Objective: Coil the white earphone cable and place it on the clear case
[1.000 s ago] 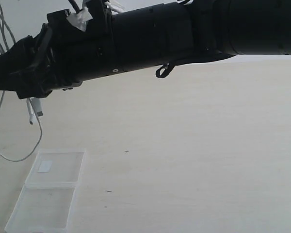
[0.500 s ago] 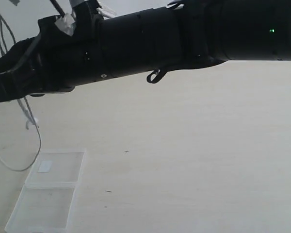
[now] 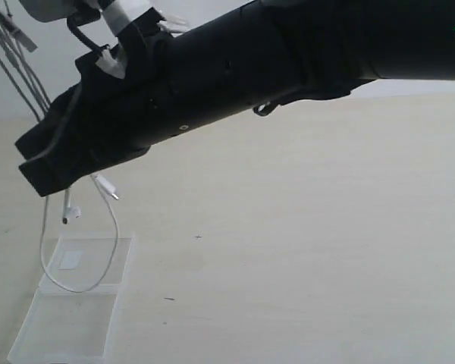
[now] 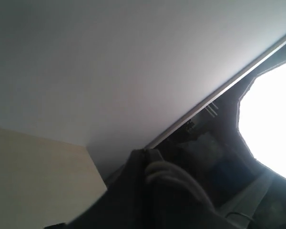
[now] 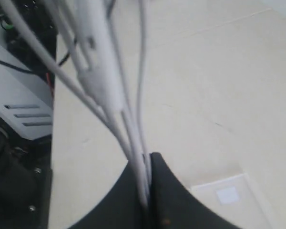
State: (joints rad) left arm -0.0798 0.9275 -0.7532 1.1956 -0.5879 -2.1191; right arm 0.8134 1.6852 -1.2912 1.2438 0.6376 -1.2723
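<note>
Starting at the far left of the exterior view, thin strands of the white earphone cable [image 3: 80, 287] can be seen running up out of the top corner. They're held by the left end effector [image 4: 148, 157], its fingers closed.

Just below, a loose loop is hung over the clear case [image 3: 61, 326], with an earbud and the plug dangling a bit higher. The case is lying opened flat on the desk [image 3: 326, 250].

Next along, the right end effector [image 3: 42, 178] is reached across from the right, its fingers pressed together on several strands bunched side by side.

So the coiling step looks to be in hand, though the coil is pretty slack. For the next move, more coiling would be needed, with the cable kept up in the air between both end effectors.
</note>
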